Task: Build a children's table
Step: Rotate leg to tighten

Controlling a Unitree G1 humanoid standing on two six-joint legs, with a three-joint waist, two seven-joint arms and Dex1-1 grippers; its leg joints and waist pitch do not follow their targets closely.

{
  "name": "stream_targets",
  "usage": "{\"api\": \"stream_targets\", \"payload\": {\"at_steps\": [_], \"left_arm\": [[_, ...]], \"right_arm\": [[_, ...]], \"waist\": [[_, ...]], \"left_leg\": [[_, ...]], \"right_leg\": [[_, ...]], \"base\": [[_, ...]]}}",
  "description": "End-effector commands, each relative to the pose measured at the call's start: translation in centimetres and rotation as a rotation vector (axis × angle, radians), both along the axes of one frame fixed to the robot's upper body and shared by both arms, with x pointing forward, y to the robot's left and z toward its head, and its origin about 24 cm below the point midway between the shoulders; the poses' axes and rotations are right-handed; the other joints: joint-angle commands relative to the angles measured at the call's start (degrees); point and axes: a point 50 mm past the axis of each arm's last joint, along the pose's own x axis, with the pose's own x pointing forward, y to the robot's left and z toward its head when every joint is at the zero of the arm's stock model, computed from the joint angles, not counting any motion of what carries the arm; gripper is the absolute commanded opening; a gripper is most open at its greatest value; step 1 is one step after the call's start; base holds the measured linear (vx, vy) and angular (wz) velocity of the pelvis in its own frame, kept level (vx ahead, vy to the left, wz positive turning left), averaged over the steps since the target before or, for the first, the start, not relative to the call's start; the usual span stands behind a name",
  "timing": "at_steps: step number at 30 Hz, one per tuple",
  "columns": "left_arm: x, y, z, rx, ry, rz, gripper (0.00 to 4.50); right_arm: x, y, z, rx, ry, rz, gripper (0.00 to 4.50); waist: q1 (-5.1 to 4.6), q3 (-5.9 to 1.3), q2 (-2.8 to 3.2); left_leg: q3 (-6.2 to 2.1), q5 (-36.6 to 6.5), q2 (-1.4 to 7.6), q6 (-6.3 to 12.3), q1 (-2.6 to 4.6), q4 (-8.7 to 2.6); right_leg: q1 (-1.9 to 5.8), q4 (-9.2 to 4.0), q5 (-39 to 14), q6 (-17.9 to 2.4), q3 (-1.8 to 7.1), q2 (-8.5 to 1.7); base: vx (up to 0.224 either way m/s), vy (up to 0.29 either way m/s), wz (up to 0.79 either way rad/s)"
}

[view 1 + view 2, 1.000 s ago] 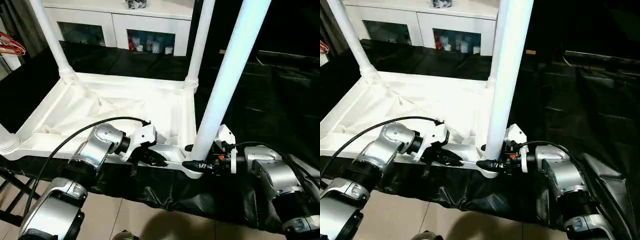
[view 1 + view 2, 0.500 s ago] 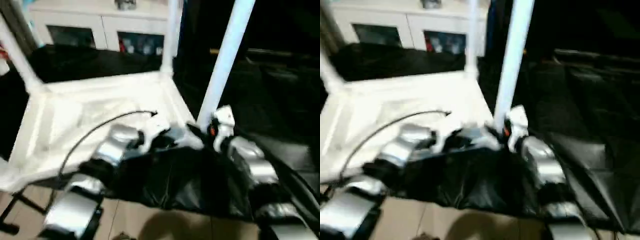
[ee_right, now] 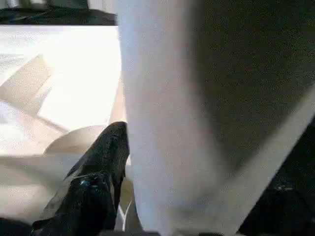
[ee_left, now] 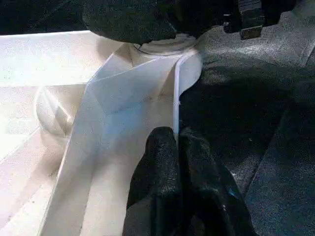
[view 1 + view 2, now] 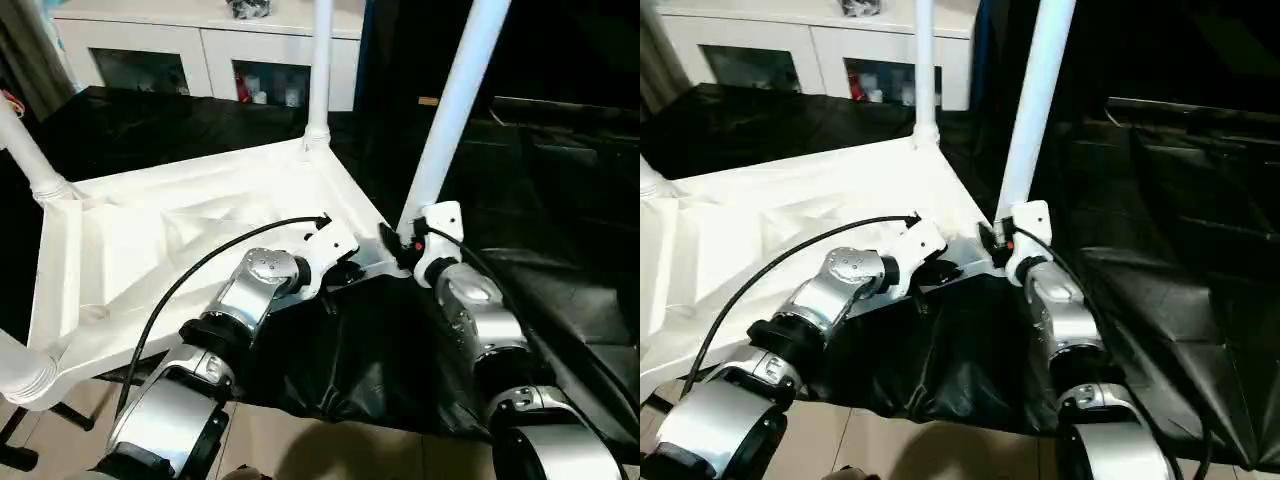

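The children's table lies upside down, its white ribbed top (image 5: 180,240) on the black sheet. Four white legs stand up from its corners: one far (image 5: 320,60), one left (image 5: 22,140), one near left (image 5: 15,370), and one at the near right corner (image 5: 455,110). My left gripper (image 5: 345,272) is shut on the top's thin rim beside that corner; in the left wrist view the black fingers (image 4: 162,162) pinch the white edge. My right gripper (image 5: 400,245) is shut on the base of the near right leg (image 3: 167,113), with one black finger (image 3: 101,172) against its side.
The big table under the black sheet (image 5: 560,200) stretches to the right and back. The sheet hangs in folds over the front edge (image 5: 370,370), with tan floor (image 5: 280,440) below. A white cabinet with glass doors (image 5: 200,50) stands behind.
The white top has turned on the sheet, its gripped corner swung farther from me. Both arms reach farther forward and keep their holds. The camera also shifted.
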Motion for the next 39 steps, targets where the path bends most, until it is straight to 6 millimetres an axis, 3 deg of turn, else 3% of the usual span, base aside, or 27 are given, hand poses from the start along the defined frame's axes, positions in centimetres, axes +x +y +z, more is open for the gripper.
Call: {"api": "stream_targets", "payload": {"at_steps": [1,4,8,12,14,17,26,30,39], "left_arm": [[0.1,-2.3,2.1,-0.073,-0.094,-0.066,0.0],[-0.1,-1.5,1.9,-0.059,-0.082,-0.107,0.0],[-0.3,-0.9,1.6,-0.044,-0.072,-0.124,0.0],[-0.4,-0.7,1.4,-0.04,-0.066,-0.138,0.0],[-0.6,-0.5,1.4,-0.042,-0.058,-0.157,0.0],[-0.8,-0.5,1.4,-0.054,-0.053,-0.186,0.0],[-1.3,-0.3,1.4,-0.06,-0.038,-0.253,0.0],[-1.6,-0.3,1.4,-0.063,-0.031,-0.279,0.0],[-1.9,-0.2,1.3,-0.061,-0.023,-0.293,0.0]], "right_arm": [[-1.8,4.3,-2.2,-0.001,0.095,0.242,3.2],[-2.5,1.5,-1.1,-0.009,0.045,0.379,3.2],[-3.6,-2.1,0.2,-0.003,0.018,0.478,3.2],[-4.4,-4.0,0.6,-0.019,0.025,0.521,3.2],[-5.3,-6.0,1.1,-0.043,0.036,0.553,3.2],[-5.7,-7.1,1.4,-0.034,0.053,0.555,3.2],[-6.2,-7.7,1.7,-0.075,0.072,0.591,3.97],[-5.3,-6.8,1.9,-0.149,0.019,0.565,3.97],[-3.3,-5.3,1.6,-0.167,0.015,0.513,3.97]], "waist": [[0.01,-3.52,-0.48],[0.41,-3.6,-0.78],[0.84,-3.6,-0.91],[1.15,-3.42,-1.0],[1.48,-3.46,-1.23],[1.7,-3.49,-1.34],[1.54,-3.49,-1.27],[1.3,-3.52,-1.24],[1.22,-3.75,-0.98]], "left_leg": [[-1.76,-13.0,3.52,3.11,0.69,-3.96],[-1.64,-11.39,3.46,4.76,0.57,-3.7],[-1.49,-10.08,3.62,6.98,0.49,-3.39],[-1.58,-11.42,3.6,5.98,0.59,-3.54],[-1.5,-11.33,3.67,5.96,0.71,-3.46],[-1.57,-10.68,3.65,6.38,0.46,-3.41],[-1.64,-10.57,3.53,6.24,0.34,-3.34],[-1.72,-10.64,3.55,5.53,0.37,-3.45],[-1.54,-9.03,3.64,5.73,0.47,-3.24]], "right_leg": [[2.75,-4.42,-14.19,-12.0,2.95,-5.03],[3.2,-4.28,-11.78,-11.84,2.89,-4.87],[3.1,-4.06,-10.03,-12.78,2.82,-4.8],[2.97,-4.7,-15.4,-11.87,2.69,-4.85],[2.8,-4.7,-16.01,-11.34,2.79,-4.78],[2.88,-4.54,-15.34,-11.26,2.73,-4.83],[2.72,-4.78,-17.45,-10.48,2.53,-4.84],[2.63,-4.72,-17.58,-10.42,2.54,-4.87],[2.66,-4.04,-12.35,-12.91,2.66,-4.78]], "base": [[0.0,0.0,0.0],[0.0,0.0,0.0],[0.0,0.0,0.0],[0.0,0.0,0.0],[0.0,0.0,0.0],[0.0,0.0,0.0],[0.0,0.0,0.0],[0.0,0.0,0.0],[0.0,0.0,0.0]]}}
